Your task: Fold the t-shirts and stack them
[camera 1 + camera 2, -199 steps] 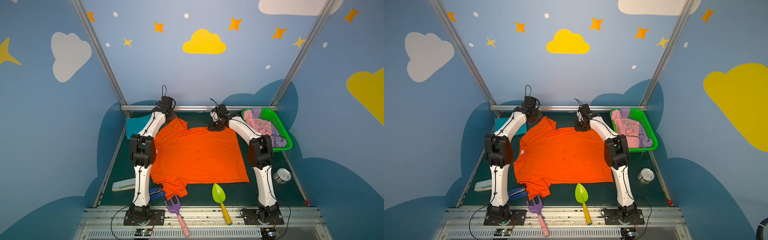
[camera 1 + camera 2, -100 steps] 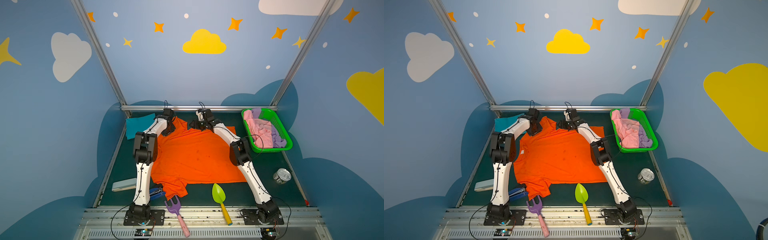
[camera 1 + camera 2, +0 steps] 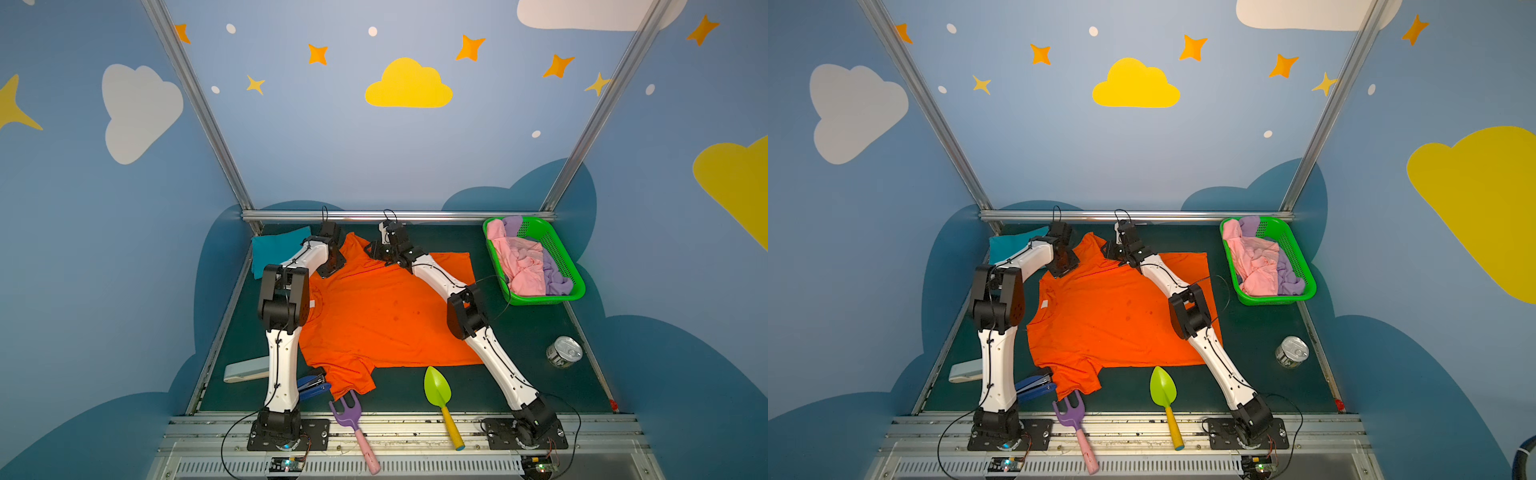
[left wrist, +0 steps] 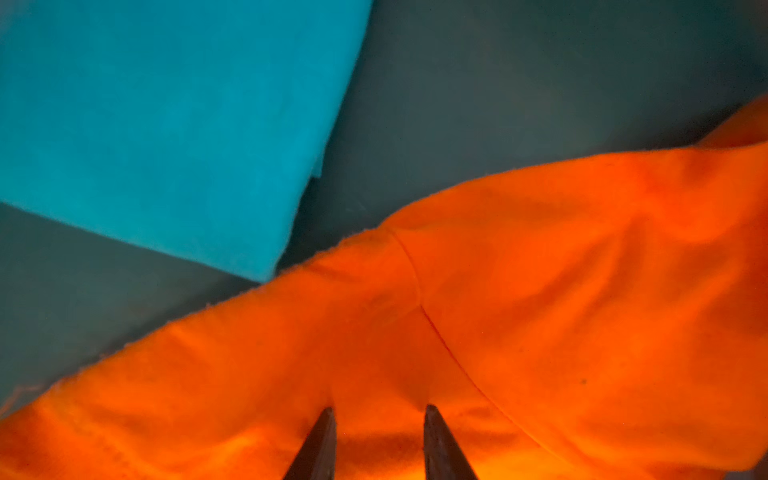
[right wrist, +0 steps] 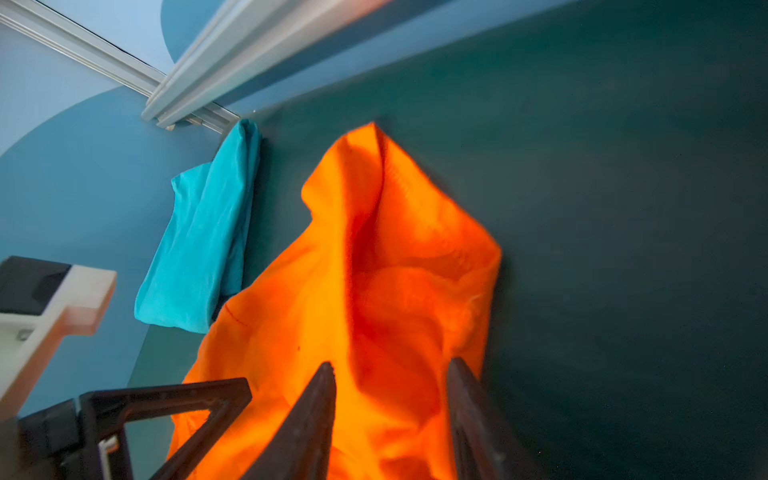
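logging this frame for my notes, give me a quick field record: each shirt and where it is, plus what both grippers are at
orange t-shirt: spread open mid-table, not folded
teal t-shirt: folded, far left corner
pink t-shirt: crumpled in green basket
lilac t-shirt: crumpled in the same basket
left gripper: on orange shirt's far edge, jaws apart, grip unclear
right gripper: at the far sleeve, cloth between jaws, grip unclear
other items: can, green trowel, purple fork

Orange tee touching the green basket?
Apart. In both top views a strip of bare dark mat separates the orange tee from the green basket.
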